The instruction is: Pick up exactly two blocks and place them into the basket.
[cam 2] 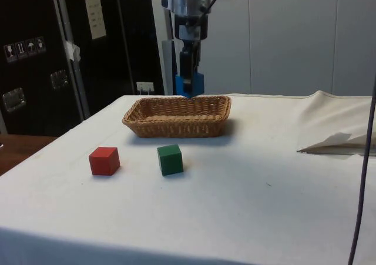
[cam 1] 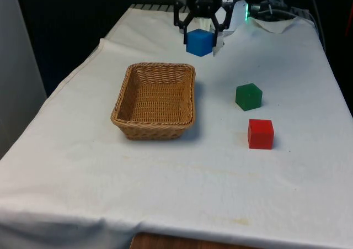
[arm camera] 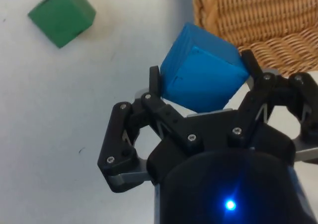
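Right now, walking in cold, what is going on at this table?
The gripper holds a blue block clamped between its fingers, lifted off the cloth at the far end of the table, beyond the wicker basket. The basket holds nothing yet. A green block and a red block sit apart on the cloth towards the front view's right, untouched.

On my front view, upper centre of the frame, I see a bright blue block point(cam 1: 199, 42) between black jaws. The basket point(cam 1: 155, 122) at centre left is tan wicker in a tight woven pattern. At centre right sits a dark green block point(cam 1: 249, 96), with a plain red block point(cam 1: 260, 133) just below it. The bench cloth point(cam 1: 182, 188) is white.
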`<control>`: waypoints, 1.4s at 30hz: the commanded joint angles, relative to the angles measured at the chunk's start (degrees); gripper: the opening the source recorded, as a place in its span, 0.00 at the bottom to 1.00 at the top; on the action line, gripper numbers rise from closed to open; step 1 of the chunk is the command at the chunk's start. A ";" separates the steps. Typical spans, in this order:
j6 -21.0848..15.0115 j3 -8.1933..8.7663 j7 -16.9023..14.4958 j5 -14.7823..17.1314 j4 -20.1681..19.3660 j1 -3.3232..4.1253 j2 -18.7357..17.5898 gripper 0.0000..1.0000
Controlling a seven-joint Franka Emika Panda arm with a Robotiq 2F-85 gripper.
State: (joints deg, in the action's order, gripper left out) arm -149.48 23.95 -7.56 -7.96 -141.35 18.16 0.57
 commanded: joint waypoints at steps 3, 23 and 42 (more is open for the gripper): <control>-0.57 0.63 -2.23 1.38 0.69 -0.23 -1.43 0.45; -7.33 5.16 -14.90 11.34 4.70 -1.89 -13.98 0.45; -9.17 6.65 -22.17 19.02 5.90 -1.60 -18.39 0.99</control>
State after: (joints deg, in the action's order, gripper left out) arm -158.48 30.77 -29.62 10.83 -135.22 16.56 -18.11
